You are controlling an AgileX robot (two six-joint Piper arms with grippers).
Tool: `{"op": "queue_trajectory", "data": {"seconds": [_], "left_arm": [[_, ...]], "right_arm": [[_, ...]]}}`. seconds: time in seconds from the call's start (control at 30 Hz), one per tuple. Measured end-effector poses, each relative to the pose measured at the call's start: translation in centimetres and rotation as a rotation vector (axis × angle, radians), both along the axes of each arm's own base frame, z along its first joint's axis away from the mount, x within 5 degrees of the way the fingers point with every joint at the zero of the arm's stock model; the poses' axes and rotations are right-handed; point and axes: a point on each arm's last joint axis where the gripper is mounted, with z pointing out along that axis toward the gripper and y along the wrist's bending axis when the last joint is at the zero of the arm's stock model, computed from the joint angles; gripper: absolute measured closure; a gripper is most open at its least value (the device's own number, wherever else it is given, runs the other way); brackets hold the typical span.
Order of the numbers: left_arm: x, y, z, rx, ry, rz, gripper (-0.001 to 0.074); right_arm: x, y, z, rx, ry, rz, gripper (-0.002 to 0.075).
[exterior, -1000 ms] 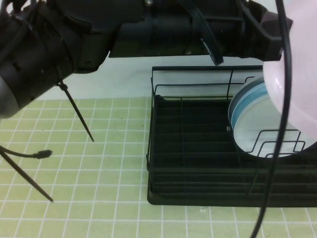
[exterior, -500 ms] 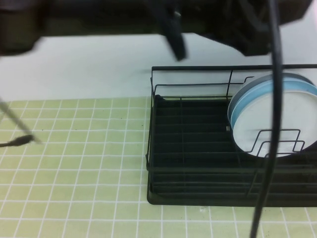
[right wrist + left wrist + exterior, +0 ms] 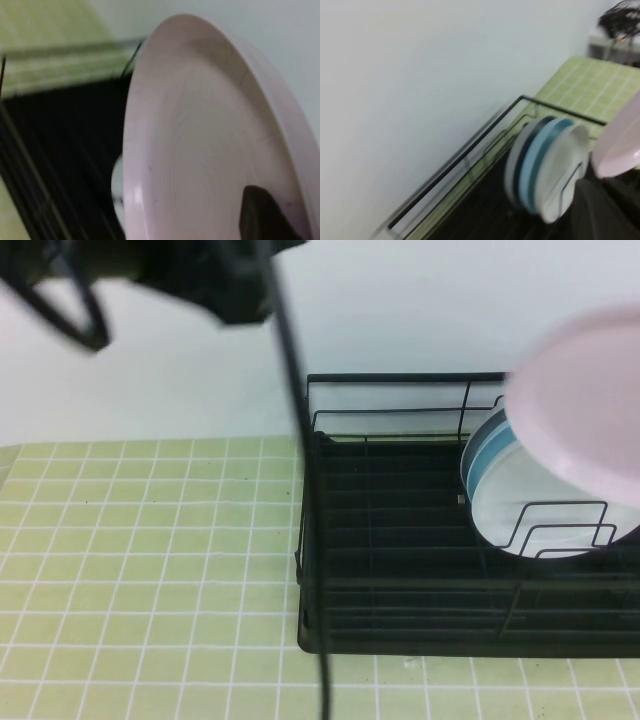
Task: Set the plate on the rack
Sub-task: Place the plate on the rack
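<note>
Pink plate (image 3: 585,405), clamped by the right gripper (image 3: 262,217), hangs above the rack (image 3: 400,540) near the worktop's right edge; lower it upright into a free slot beside the stacked plates (image 3: 520,490). Left gripper: in view, fingers shut.

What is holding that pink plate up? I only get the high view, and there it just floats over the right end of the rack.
Observer: The right tool. Its wrist view shows its dark tip pressed on the face of the plate.
Operator: How many plates stand in the rack already? I make out a white one and a blue one.
Observer: The left wrist view shows the stack side on: white, light blue, a dark one, then another pale one.
Operator: Where is the left tool?
Observer: Only a dark shape, the left tool, at the edge of its own camera, raised near the rack. Its fingers are shut.
</note>
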Motion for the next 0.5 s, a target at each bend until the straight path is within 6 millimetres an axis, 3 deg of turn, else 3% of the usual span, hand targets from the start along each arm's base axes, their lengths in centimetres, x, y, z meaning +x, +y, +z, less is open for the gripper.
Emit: {"op": "queue_trajectory", "data": {"seconds": [0.2,0.5], "left_arm": [[-1.4,2.1,-2.9,-0.068,-0.077,0.131,0.0734],[-3.1,5.0,-8.6,-0.154,-0.202,0.32,0.0735]], "right_arm": [[4.1,-0.4,-0.7,-0.179,0.022,0.07,0.0729],[8.2,1.5,-3.8,-0.294,0.013,0.199,0.0729]]}}
